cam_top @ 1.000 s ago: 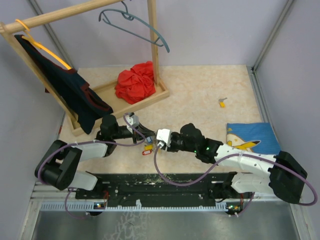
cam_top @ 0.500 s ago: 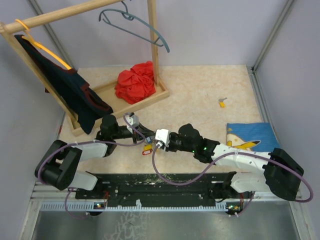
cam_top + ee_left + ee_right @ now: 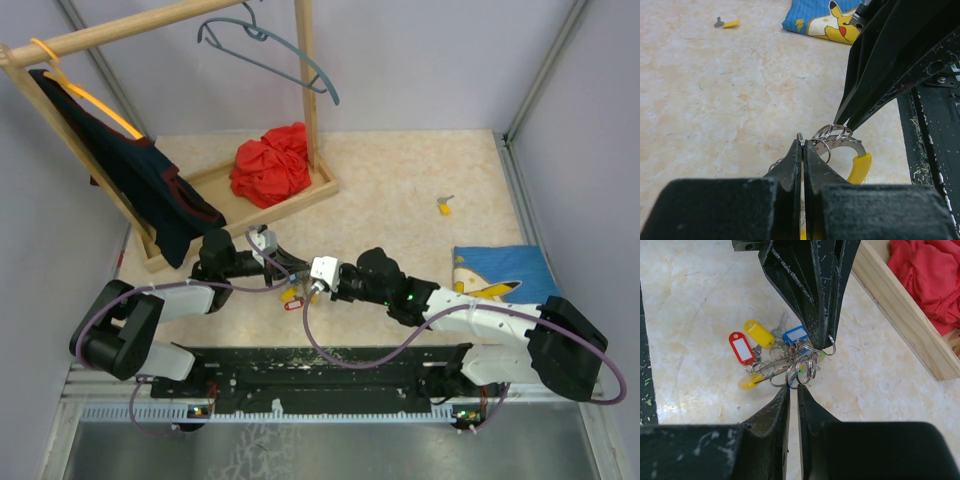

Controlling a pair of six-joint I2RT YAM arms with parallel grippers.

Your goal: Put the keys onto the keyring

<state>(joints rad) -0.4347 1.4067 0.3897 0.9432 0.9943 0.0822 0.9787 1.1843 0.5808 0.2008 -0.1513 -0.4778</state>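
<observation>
Keys (image 3: 765, 347): small metal keys with red, yellow and blue plastic tags, each tag with a white insert, bunched on small split rings. Keyring (image 3: 860, 167): thin grey metal loop with a yellow section, threaded through the bunch. The bunch hangs in the air above the beige marbled table (image 3: 400, 190) just in front of the shallow wooden tray (image 3: 225, 185). Left gripper (image 3: 802, 147): fingers pressed together on a thin wire at the bunch; cannot tell which ring. Right gripper (image 3: 792, 390): a narrow slit between the fingers, tips at the split rings; cannot tell whether they pinch. Tray holds a crumpled red cloth (image 3: 271, 165). Right of the tray: a lone yellow-tagged key (image 3: 444, 206), then a blue cloth with a yellow cartoon print (image 3: 500, 272).
</observation>
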